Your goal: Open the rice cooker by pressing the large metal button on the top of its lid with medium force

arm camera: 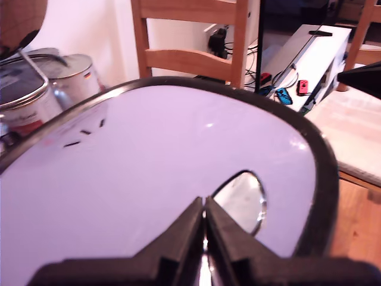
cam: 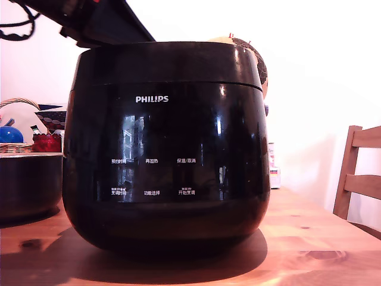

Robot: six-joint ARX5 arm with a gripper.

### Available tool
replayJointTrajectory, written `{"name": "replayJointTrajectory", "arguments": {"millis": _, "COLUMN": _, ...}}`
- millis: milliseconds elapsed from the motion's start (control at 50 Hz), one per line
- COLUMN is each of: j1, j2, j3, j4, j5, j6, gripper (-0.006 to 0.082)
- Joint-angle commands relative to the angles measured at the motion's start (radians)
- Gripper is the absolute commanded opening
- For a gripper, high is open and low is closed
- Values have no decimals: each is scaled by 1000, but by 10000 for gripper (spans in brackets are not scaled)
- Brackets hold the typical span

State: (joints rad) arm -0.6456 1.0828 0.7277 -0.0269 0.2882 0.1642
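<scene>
Tool (arm camera: pixel 204 229) pinched shut, empty, tips poised over one lid (arm camera: pixel 178 179) of one rice cooker (cam: pixel 166 149). Just beyond the tips, one shiny metal button (arm camera: pixel 243 199). Farther out, two wooden chairs (arm camera: pixel 190 36), two metal pots (arm camera: pixel 36 83). Cooker closed on the table (cam: pixel 321 238).

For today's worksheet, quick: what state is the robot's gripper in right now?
Gripper: closed, fingertips together, holding nothing, just above the lid beside the metal button.
</scene>
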Motion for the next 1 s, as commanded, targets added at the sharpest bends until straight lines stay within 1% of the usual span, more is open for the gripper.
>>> {"name": "replayJointTrajectory", "arguments": {"millis": 0, "j1": 34, "j2": -8, "j3": -16, "j4": -8, "j5": -10, "j6": 0, "gripper": -21}}
{"name": "replayJointTrajectory", "arguments": {"millis": 400, "j1": 100, "j2": -132, "j3": -16, "j4": -10, "j5": -14, "j6": 0, "gripper": -21}}
{"name": "replayJointTrajectory", "arguments": {"millis": 640, "j1": 126, "j2": -212, "j3": -16, "j4": -10, "j5": -80, "j6": 0, "gripper": -20}}
{"name": "replayJointTrajectory", "arguments": {"millis": 980, "j1": 233, "j2": -320, "j3": -16, "j4": -11, "j5": -223, "j6": 1, "gripper": -21}}
